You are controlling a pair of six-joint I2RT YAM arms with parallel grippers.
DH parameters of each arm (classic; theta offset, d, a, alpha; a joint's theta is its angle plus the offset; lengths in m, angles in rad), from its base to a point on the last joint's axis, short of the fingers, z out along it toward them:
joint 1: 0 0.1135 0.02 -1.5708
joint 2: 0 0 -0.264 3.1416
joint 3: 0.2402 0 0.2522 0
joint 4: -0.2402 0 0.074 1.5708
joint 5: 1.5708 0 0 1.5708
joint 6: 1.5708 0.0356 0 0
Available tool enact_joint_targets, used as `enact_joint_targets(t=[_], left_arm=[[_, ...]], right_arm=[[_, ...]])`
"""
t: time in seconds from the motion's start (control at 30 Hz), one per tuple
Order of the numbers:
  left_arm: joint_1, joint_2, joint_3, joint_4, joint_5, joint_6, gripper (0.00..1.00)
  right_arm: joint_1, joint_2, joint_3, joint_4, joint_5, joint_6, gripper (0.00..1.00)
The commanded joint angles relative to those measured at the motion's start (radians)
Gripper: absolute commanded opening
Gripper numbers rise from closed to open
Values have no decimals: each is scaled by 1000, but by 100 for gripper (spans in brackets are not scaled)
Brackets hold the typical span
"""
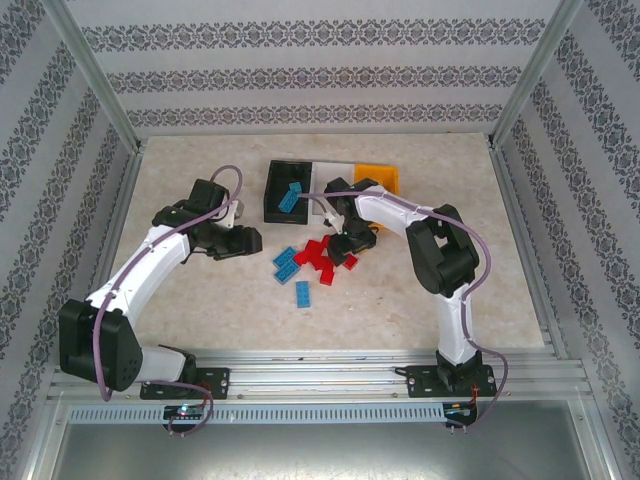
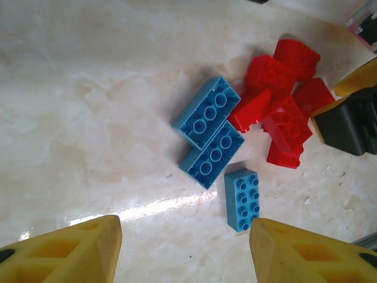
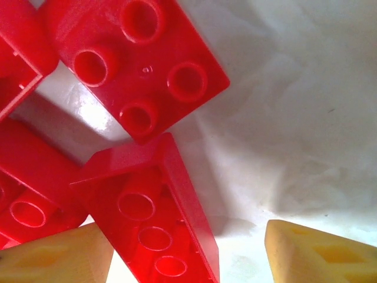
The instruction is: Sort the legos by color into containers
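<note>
A pale marbled tabletop [image 1: 385, 312], walled by patterned panels [image 1: 320, 60], perhaps wallpaper, inside a metal frame [image 1: 95, 75].

The table top [image 1: 220, 310] is seen as smooth, cream, marbled and glossy, and a streak of reflected light is caught on it. The red legos [image 3: 141, 59] are shown in shiny, smooth moulded plastic, the blue legos [image 2: 207, 112] in slightly duller plastic. The fingertips [image 3: 318, 253] are finished matt yellow and faintly grainy. The rail [image 1: 330, 362] at 6 o'clock is seen as brushed metal.
</note>
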Motion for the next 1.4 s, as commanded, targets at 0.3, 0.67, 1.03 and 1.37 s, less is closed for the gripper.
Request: enact_joint_targets(t=[0.3,0.67,1.03,1.37], left_arm=[[16,-73,-33,-32,-8,28,60],[-72,-147,-101,-32,28,51,61],[-275,-95,-153,62,55,0,74],[-284,-92,-178,96,81,-65,100]], right_arm=[[42,-56,-78,31,10,101,35],[20,-331,-251,85,-56,314,33],[-244,-402,-62,88,-201,559,32],[-351,-77,362,-18,-221,599,32]])
